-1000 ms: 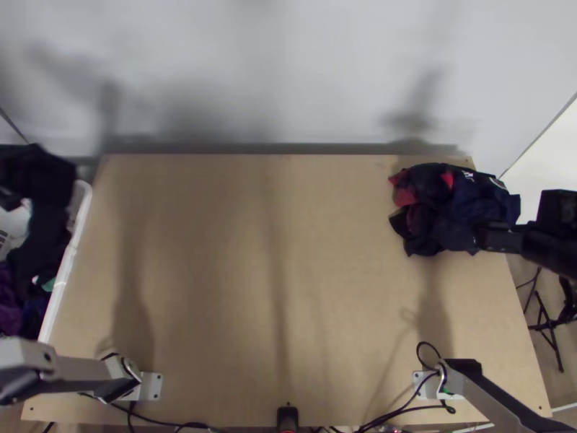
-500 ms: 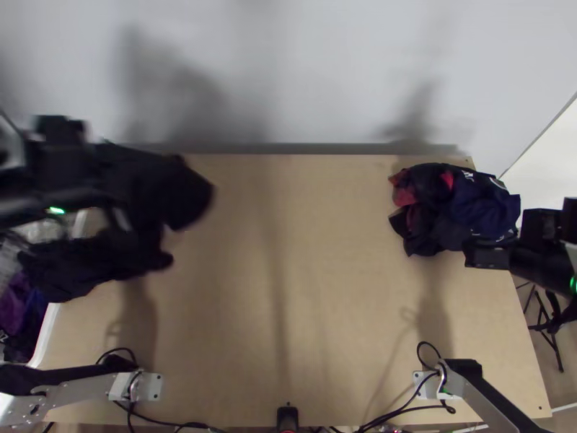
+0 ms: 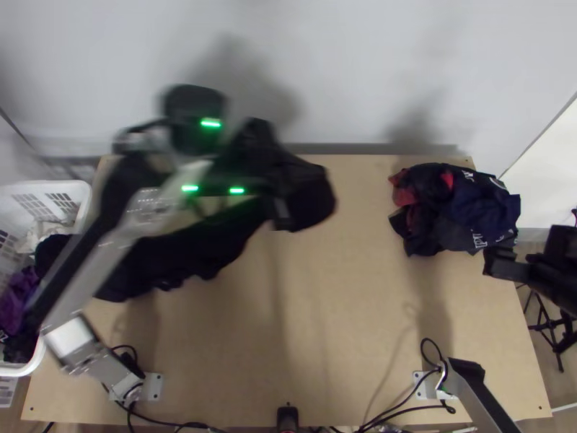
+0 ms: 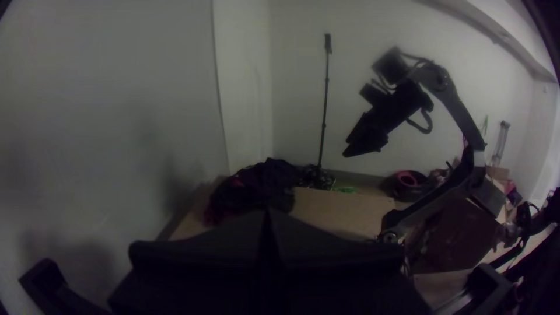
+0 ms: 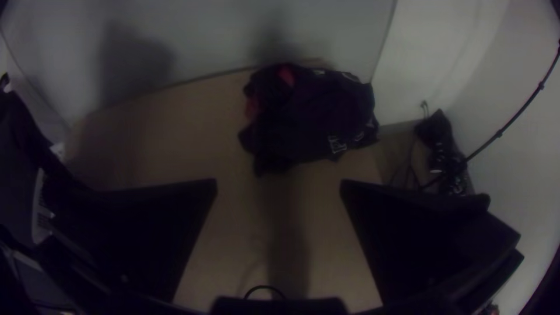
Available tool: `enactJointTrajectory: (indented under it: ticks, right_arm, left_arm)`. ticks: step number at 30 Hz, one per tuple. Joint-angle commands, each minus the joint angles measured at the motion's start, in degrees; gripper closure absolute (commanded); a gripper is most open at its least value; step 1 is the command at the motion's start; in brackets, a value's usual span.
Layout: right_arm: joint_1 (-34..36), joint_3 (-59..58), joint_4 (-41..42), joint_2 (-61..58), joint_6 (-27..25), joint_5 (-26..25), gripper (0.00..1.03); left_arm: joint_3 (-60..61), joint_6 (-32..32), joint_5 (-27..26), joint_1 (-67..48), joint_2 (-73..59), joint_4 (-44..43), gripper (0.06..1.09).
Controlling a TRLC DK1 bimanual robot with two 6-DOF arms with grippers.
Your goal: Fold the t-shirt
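Laying-out step: my left hand [image 4: 267,214] clamps dark t-shirt [image 3: 189,252] over left side of surface [image 3: 346,317]; right hand [image 5: 279,186] gapes, empty. Next I should lower, spread it.

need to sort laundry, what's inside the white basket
Purple cloth, whitish cloth and dark cloth lie in the basket. Anything beneath is covered; the left arm hides part.

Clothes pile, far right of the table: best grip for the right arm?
I'd bring the right gripper in low from the table's middle, jaws pinching the dark flap on that side of the clothes pile. It juts out and looks thinner than the bunched body.
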State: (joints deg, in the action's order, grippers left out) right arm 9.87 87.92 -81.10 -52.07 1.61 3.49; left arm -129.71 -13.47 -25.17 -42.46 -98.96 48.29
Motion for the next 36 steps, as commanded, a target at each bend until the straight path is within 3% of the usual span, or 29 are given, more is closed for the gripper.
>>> enactJointTrajectory:
  ticks: [1,2,5,6,15,20,25,31,36]
  right_arm:
    - [3.6,-1.6,0.2,4.4,-2.0,-0.1,0.05]
    - [3.6,-2.1,0.2,4.9,-2.1,0.0,0.04]
    - [3.6,-3.4,0.2,5.7,-1.8,0.0,0.05]
    - [3.6,-3.7,0.2,5.8,-1.8,0.1,0.04]
    - [0.8,-6.7,1.5,5.4,-1.1,0.3,0.04]
    - [-5.5,-9.2,1.7,4.5,-0.5,0.3,0.05]
    - [-16.2,-10.3,1.8,1.4,1.8,0.3,0.05]
    - [-29.0,-12.3,3.8,-5.9,1.0,0.7,0.05]
    - [-40.5,-8.1,5.6,-17.4,0.2,0.7,0.04]
  left_arm:
    - [-0.8,0.5,2.0,-5.1,-13.4,-8.8,0.87]
    - [-0.8,0.4,2.8,-5.5,-14.9,-9.4,0.74]
    - [-1.0,0.4,3.4,-6.1,-17.8,-9.8,0.15]
    - [-1.0,0.4,3.9,-6.4,-18.4,-9.8,0.10]
    - [-0.7,0.1,6.3,-0.8,-12.9,-6.1,0.10]
    - [3.0,-8.3,6.1,10.2,-3.4,9.6,0.11]
    - [6.0,-22.6,5.5,26.9,3.2,31.1,0.11]
    - [21.1,-36.7,5.6,50.4,14.5,33.1,0.16]
    - [35.1,-45.8,5.7,60.9,22.4,33.1,0.17]
